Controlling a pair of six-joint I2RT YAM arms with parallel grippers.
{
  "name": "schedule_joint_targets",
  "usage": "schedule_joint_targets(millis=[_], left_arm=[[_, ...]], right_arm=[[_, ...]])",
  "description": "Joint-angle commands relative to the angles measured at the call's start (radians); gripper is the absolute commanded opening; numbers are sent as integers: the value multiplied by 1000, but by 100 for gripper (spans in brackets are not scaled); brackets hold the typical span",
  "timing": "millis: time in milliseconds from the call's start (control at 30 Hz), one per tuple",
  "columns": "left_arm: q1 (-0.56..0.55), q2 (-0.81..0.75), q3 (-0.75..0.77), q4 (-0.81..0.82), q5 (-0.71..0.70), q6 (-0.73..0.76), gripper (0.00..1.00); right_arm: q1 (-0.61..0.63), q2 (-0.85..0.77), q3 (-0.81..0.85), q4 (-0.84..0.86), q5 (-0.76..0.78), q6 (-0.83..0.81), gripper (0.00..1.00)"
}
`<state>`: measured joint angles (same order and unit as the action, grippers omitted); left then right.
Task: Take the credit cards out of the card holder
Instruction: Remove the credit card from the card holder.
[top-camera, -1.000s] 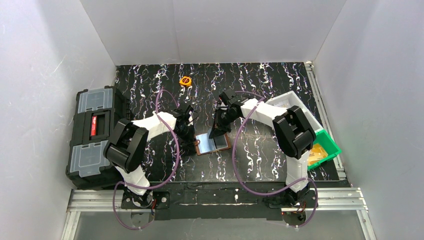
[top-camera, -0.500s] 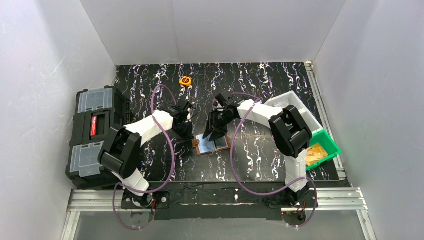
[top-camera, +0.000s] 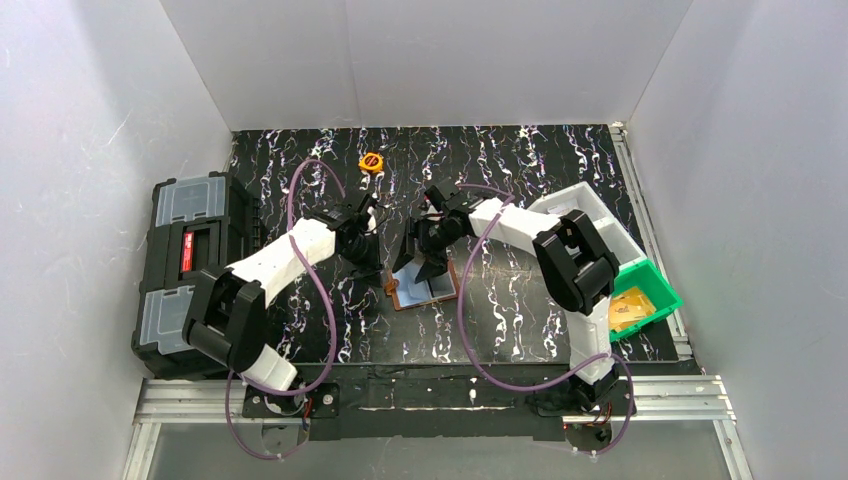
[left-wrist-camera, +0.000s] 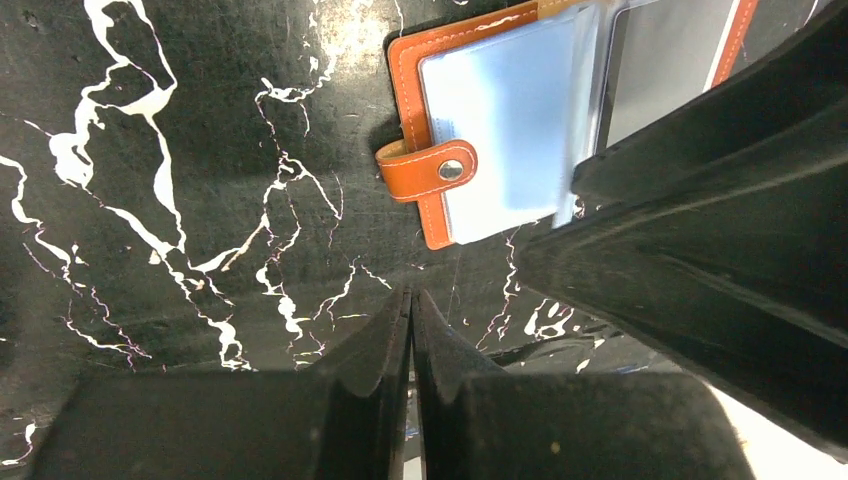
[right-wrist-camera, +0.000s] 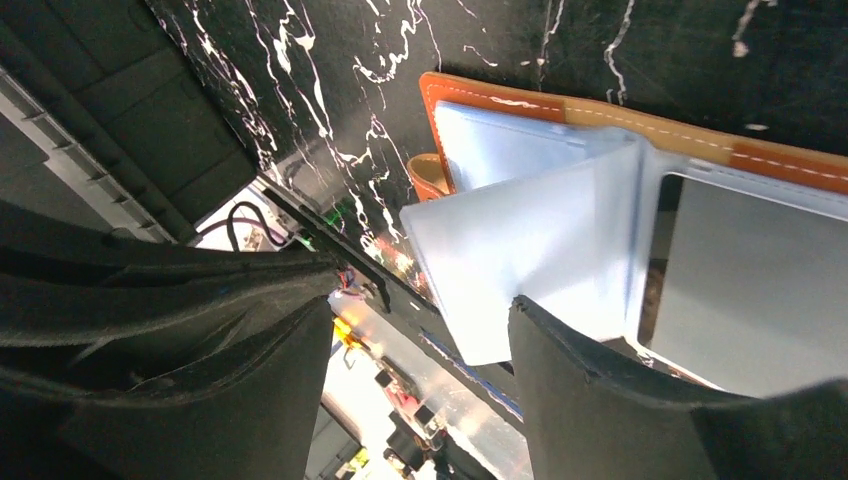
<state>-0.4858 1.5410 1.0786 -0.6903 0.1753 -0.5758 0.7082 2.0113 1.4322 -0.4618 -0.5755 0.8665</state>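
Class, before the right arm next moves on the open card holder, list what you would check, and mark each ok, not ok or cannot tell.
1. Card holder lies open: ok.
2. Snap strap undone: ok.
3. Right gripper open, clear pocket leaf between its jaws: ok.
4. Left gripper steadying the holder: not ok; shut, empty, beside it.
5. Card edge exposed to grip: cannot tell.

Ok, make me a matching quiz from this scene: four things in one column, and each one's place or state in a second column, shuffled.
Things:
1. card holder
2. toolbox
3. green bin
4. left pincer

Place or state:
A. shut, holding nothing
B. far right
C. lying open in the middle
D. far left

Pairs: 1-C, 2-D, 3-B, 4-A
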Motion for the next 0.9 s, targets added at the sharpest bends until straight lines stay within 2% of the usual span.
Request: schedule_joint_targets(millis=[0,333,867], left_arm=[[9,-54,46,-55,-4,17,3],[10,-52,67,-65,21,21,3],[3,43,138,-9,165,-24,3]], right_arm=[[31,47,47,36,-35,46,72],[38,99,33,58,-7,52,73],[-22,-52,37,-23,52,-10,76]])
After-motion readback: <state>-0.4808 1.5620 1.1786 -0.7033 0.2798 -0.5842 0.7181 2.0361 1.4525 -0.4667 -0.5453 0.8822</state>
